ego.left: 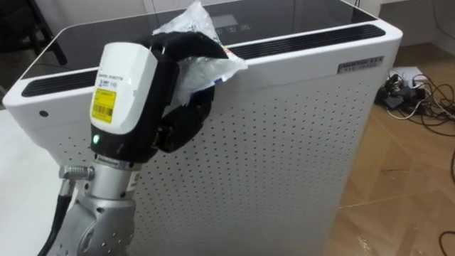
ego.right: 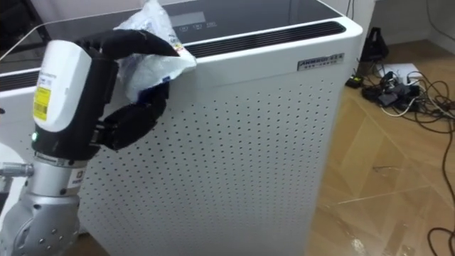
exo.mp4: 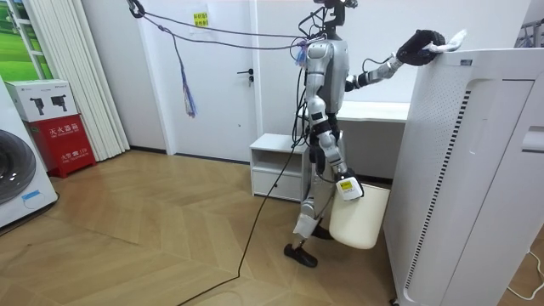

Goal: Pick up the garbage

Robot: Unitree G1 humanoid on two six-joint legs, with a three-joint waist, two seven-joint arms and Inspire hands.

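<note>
well, crumpled white wrapper (ego.left: pixel 195 28) in left hand (ego.left: pixel 174 107)

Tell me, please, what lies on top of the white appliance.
A crumpled white wrapper lies at the front edge of the appliance, with the left hand curled round it. The hand hides the wrapper's underside and whatever lies beneath.

Pale walls (exo.mp4: pixel 144 85), white door (exo.mp4: pixel 223 93), wooden floor (exo.mp4: pixel 153 229).

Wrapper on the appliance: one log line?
left hand | closing on wrapper | at white appliance top edge | right hand low by bin
</note>
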